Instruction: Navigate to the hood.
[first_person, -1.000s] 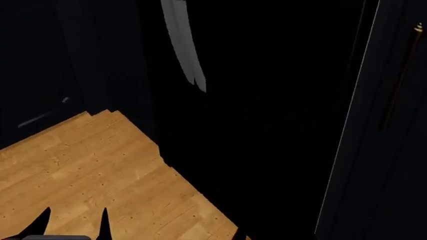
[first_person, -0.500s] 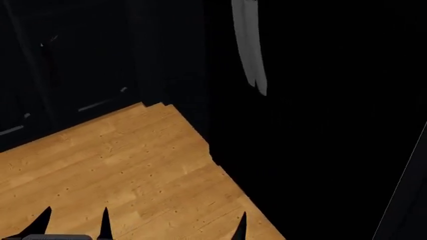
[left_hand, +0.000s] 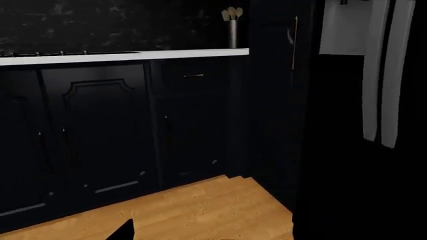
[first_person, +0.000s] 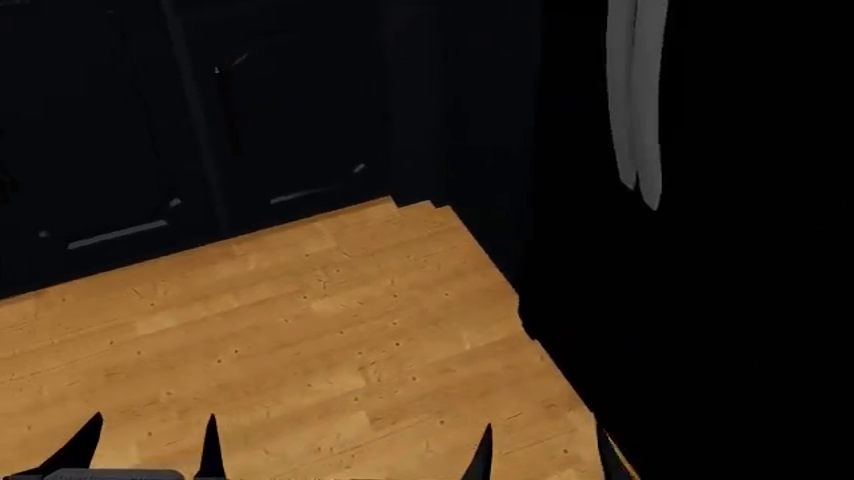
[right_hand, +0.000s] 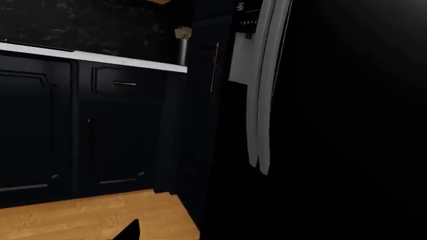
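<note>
The hood is out of view in every frame. In the head view my left gripper (first_person: 147, 452) shows only two dark fingertips at the bottom edge, spread apart over bare wooden floor (first_person: 307, 330). My right gripper (first_person: 545, 458) shows the same way, its tips apart near the floor's edge by the black fridge (first_person: 721, 300). Both hold nothing. Each wrist view catches one dark fingertip (left_hand: 123, 231) (right_hand: 130, 231) over the floor.
Dark base cabinets (left_hand: 100, 130) carry a white counter (left_hand: 133, 55) with a cooktop's edge (left_hand: 60, 52) and a utensil pot (left_hand: 231, 30). A tall dark cabinet (left_hand: 273, 100) stands between the counter and the fridge, whose grey handles (left_hand: 387, 75) (right_hand: 263, 100) hang down.
The head view has swung left: the floor, cabinets and fridge handle have slid to the right in it. The right gripper's fingertips have come into view. The left tips sit unchanged.
</note>
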